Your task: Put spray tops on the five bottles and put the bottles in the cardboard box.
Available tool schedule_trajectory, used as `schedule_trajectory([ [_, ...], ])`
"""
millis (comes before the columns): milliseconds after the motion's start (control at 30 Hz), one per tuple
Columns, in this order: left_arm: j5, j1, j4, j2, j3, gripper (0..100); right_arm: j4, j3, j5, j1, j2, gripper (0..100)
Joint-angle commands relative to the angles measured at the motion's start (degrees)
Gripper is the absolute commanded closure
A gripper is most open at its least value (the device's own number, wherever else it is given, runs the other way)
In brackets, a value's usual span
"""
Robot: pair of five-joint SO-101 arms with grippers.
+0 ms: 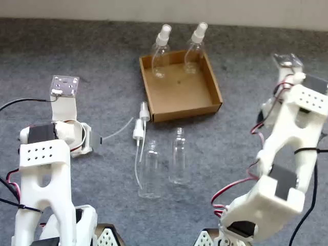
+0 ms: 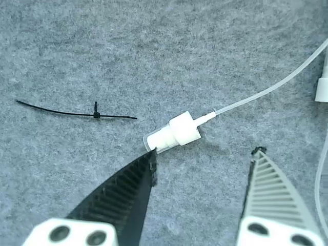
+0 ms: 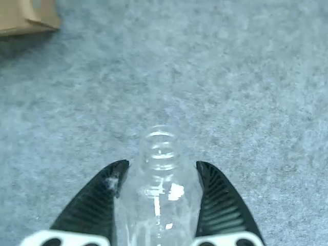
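My left gripper (image 2: 204, 156) is open low over the carpet. A white spray top (image 2: 174, 134) lies just beyond its black fingertip (image 2: 150, 160), its thin tube (image 1: 118, 130) trailing toward the middle. My right gripper (image 3: 161, 177) is shut on a clear bottle without a top (image 3: 161, 169), held up at the far right (image 1: 287, 62). The cardboard box (image 1: 212, 87) holds two bottles with spray tops (image 1: 160, 54) (image 1: 193, 51) along its far wall. Two uncapped bottles (image 1: 150, 171) (image 1: 178, 158) lie in front of the box. Two more spray tops (image 1: 144, 110) (image 1: 138, 129) lie near them.
A black cable tie (image 2: 77, 113) lies on the grey carpet near the left gripper. The long tubes of the loose spray tops (image 1: 137, 169) run beside the lying bottles. A corner of the box (image 3: 25, 15) is beyond the held bottle.
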Motion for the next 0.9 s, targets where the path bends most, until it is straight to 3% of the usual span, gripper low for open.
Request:
schedule_trajectory([
  [0,9.23,0.57,0.35,-1.1,-2.68,74,0.22,5.76,-1.32,-3.91,-8.66,99.5],
  [200,22.68,-4.53,-7.12,3.47,-1.19,74,-3.91,15.43,-4.48,-7.87,-17.98,99.5],
  [467,32.53,0.22,-11.78,20.0,-2.77,74,-4.09,20.7,-4.66,-11.82,-22.29,99.5],
  [667,33.85,0.84,-11.87,28.0,-6.99,75,-4.09,20.97,-4.57,-11.74,-22.29,99.5],
  [867,33.67,0.48,-11.87,36.44,-11.3,86,-4.09,20.97,-4.48,-11.82,-22.29,99.5],
])
